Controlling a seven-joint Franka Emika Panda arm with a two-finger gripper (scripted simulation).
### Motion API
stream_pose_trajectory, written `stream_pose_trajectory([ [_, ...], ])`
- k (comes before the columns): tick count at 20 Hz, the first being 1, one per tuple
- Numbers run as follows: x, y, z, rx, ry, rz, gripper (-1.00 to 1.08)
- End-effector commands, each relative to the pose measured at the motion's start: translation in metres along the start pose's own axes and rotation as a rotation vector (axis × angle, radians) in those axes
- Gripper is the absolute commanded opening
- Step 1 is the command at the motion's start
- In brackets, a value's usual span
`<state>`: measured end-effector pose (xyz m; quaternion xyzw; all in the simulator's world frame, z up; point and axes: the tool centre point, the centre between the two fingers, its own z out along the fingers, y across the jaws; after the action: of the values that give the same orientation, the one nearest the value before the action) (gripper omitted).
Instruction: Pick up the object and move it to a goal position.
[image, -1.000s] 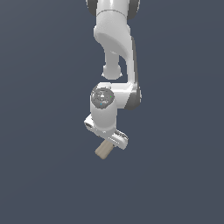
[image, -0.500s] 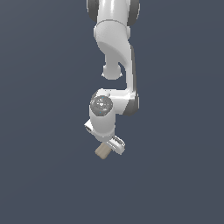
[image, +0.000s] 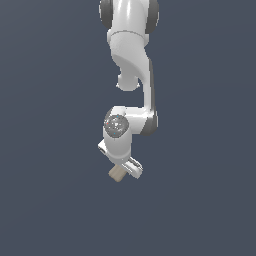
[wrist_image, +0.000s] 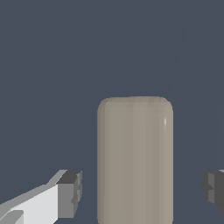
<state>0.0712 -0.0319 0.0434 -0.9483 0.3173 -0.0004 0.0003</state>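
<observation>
The arm (image: 131, 60) comes down from the top edge of the exterior view, white and glossy, with its upper links cut off by that edge. Around it there is only a flat dark blue-grey ground (image: 45, 200), uniform in both views, with no visible edge, seam or marker. Nothing else stands near the arm or the block (image: 118, 173), and nothing blocks the space around them.

The block is tan, matte and round-edged. In the exterior view only its end shows, poking out under the gripper (image: 122, 169) towards the exterior view's left; the white hand body covers the rest. In the wrist view the block (wrist_image: 135, 159) fills the middle, its long axis running away from the camera, its near end cut off by the picture's edge.

The gripper (wrist_image: 140, 190) is spread wide. One dark finger pad (wrist_image: 70, 192) sits to one side of the block and the other pad (wrist_image: 213, 189) to the other, with clear ground showing between each pad and the block's flanks, so neither touches it. The second finger is half cut off by the picture's edge.

Whether the block lies on the ground or is off it cannot be told; no shadow or contact line shows. In the exterior view the fingers themselves are too small and too hidden to make out.
</observation>
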Motion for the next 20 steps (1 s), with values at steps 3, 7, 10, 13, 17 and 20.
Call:
stream_pose_trajectory([
  [3, -0.001, 0.001, 0.023, -0.001, -0.001, 0.002, 1.0],
  [7, 0.0, 0.0, 0.03, -0.001, -0.001, 0.003, 1.0],
  [10, 0.0, 0.0, 0.03, -0.001, -0.001, 0.003, -1.0],
  [13, 0.0, 0.0, 0.03, -0.001, -0.001, 0.003, -1.0],
  [17, 0.0, 0.0, 0.03, -0.001, -0.001, 0.003, -1.0],
  [20, 0.0, 0.0, 0.03, -0.001, -0.001, 0.003, -1.0],
])
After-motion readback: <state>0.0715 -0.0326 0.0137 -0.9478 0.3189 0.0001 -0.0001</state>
